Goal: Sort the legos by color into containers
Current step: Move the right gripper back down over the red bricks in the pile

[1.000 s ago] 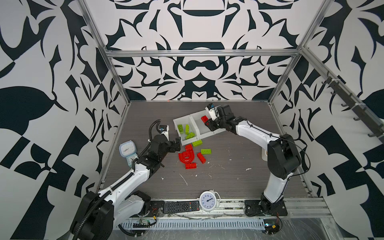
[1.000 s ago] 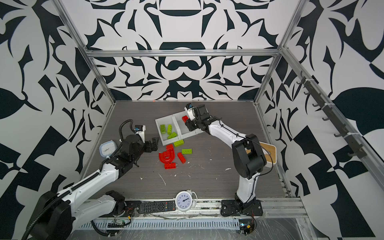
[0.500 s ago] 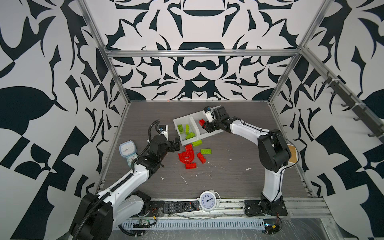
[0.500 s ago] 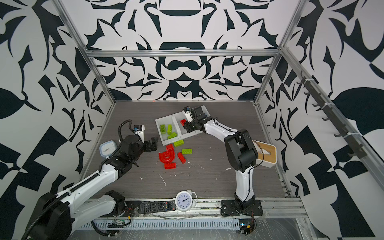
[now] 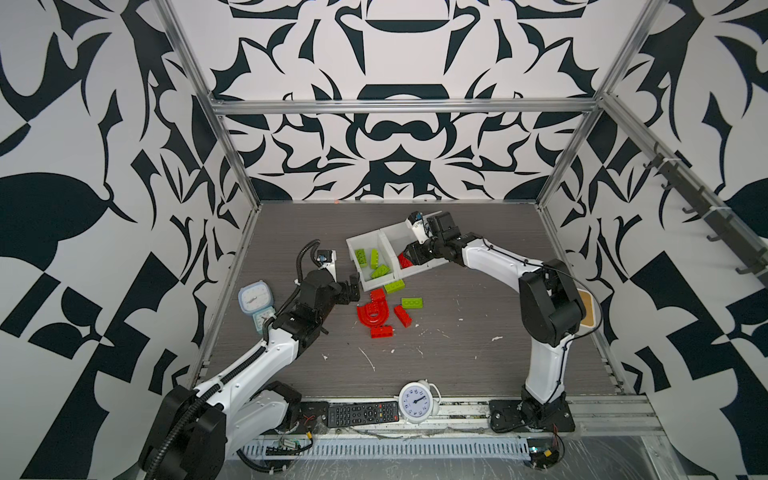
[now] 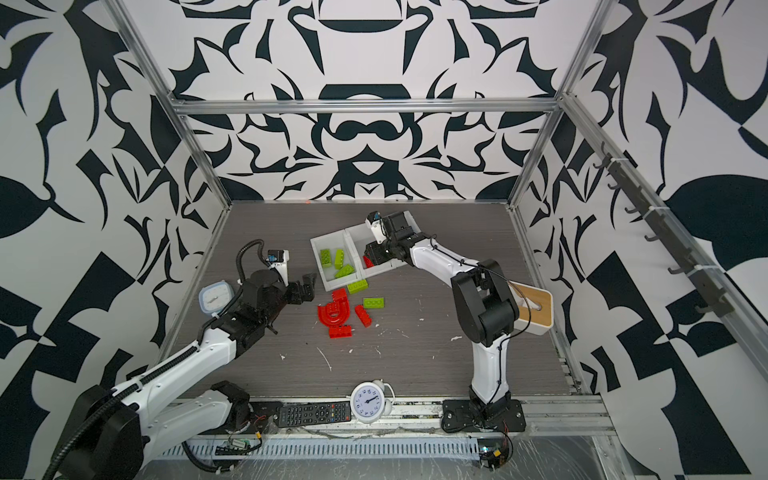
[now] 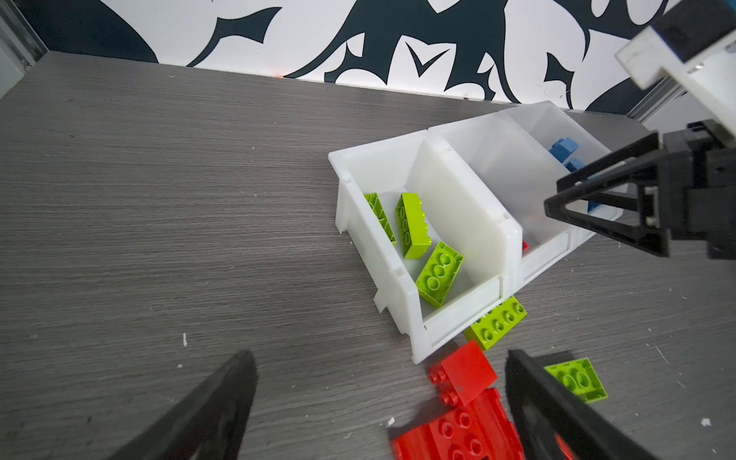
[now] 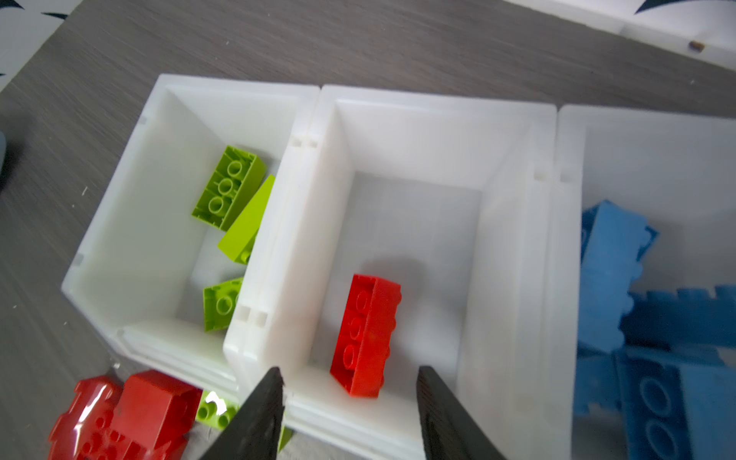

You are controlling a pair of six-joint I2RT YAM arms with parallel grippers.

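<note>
The containers (image 5: 353, 243) (image 6: 316, 243), joined white bins, stand at the table's back middle. My right gripper (image 8: 350, 372) (image 5: 409, 259) hangs open over the middle bin's front, holding nothing. A red lego (image 8: 366, 334) lies in that bin just past its fingertips. Green legos (image 7: 414, 227) (image 8: 229, 187) fill the left bin and blue legos (image 8: 637, 310) the right one. A red arch (image 5: 372, 313) (image 6: 332, 313), red bricks (image 5: 402, 316) and green bricks (image 5: 412, 302) lie in front of the bins. My left gripper (image 7: 380, 358) (image 5: 352, 289) is wide open and empty beside that pile.
A pale blue timer (image 5: 254, 297) sits by the left wall. A white alarm clock (image 5: 415, 401) and a black remote (image 5: 361, 413) lie at the front edge. A tissue box with a wooden lid (image 6: 536, 307) stands behind my right arm.
My right gripper has moved a little lower over the middle bin and opened, letting the red lego drop into it. The left arm has stayed still.
</note>
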